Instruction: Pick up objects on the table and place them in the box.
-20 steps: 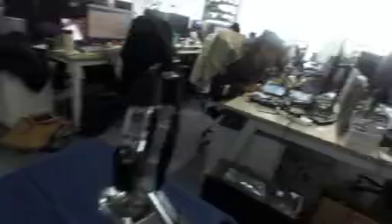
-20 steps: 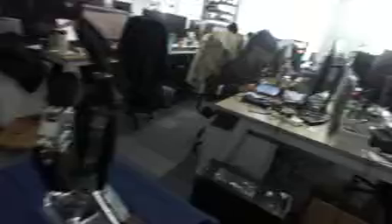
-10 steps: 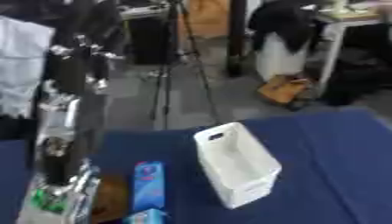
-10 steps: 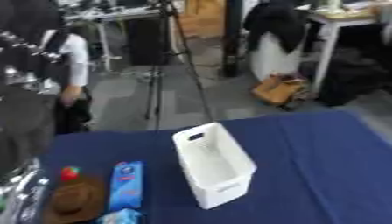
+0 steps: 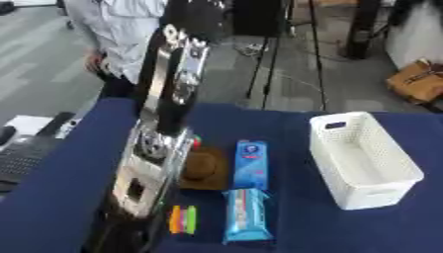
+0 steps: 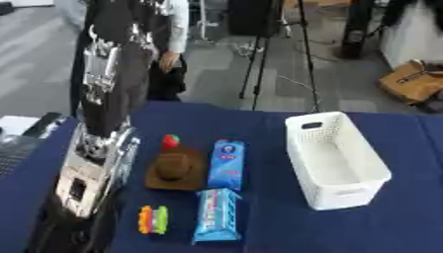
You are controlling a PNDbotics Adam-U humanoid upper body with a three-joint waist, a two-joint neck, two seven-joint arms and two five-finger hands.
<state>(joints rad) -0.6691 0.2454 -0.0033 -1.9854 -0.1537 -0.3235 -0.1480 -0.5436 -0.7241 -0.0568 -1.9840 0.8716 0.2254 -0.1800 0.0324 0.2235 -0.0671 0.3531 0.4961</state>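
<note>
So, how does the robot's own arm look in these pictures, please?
Only the left arm shows, at the views' left side. It is made of silver metal segments with black parts between them, and its lower part near the bottom edge is black. A small dark square opening sits on one silver segment. No hand can be made out at the arm's upper end.

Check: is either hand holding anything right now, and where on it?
Cannot be told: no hand shows, only the left arm. The hat and blue packs lie untouched on the table.

Left arm (image 6: 100, 143) looms beside hat (image 6: 176, 169); box (image 6: 333, 165) unobstructed.
</note>
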